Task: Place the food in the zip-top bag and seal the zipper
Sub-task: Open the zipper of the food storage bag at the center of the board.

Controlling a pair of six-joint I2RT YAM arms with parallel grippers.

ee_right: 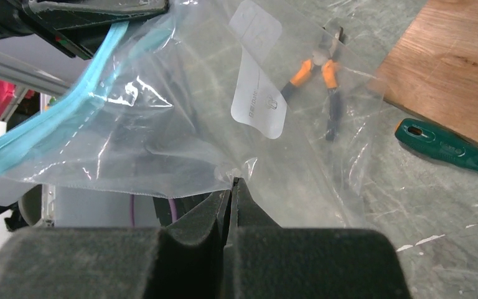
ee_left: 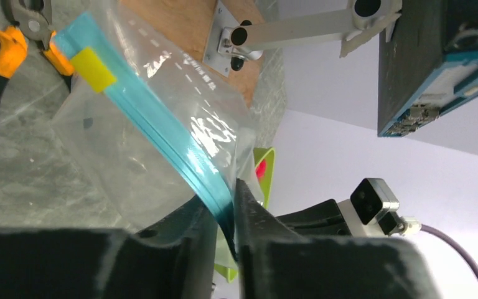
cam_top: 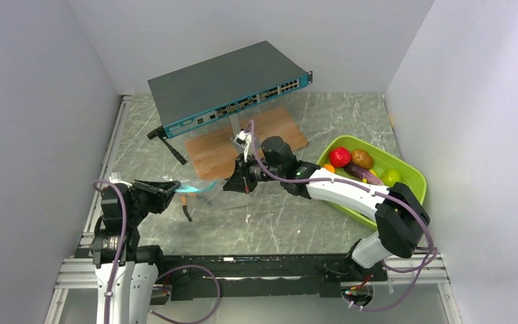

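Observation:
The clear zip-top bag (cam_top: 195,189) hangs stretched between my two grippers above the table. My left gripper (ee_left: 227,212) is shut on the teal zipper (ee_left: 155,118) at one end of the bag's mouth; a yellow tab (ee_left: 93,67) sits on the strip's far end. My right gripper (ee_right: 233,187) is shut on the bag's (ee_right: 180,118) opposite clear edge. I see no food inside the bag. The food lies in the lime-green tray (cam_top: 415,185) at the right: a red apple (cam_top: 340,156), a brown fruit (cam_top: 362,158), a purple eggplant (cam_top: 361,173) and a green pear (cam_top: 391,177).
A grey network switch (cam_top: 222,84) stands raised at the back over a wooden board (cam_top: 209,152). Orange-handled pliers (ee_right: 311,68) lie on the table under the bag. A green-handled screwdriver (ee_right: 454,149) lies beside the board. White walls close in both sides.

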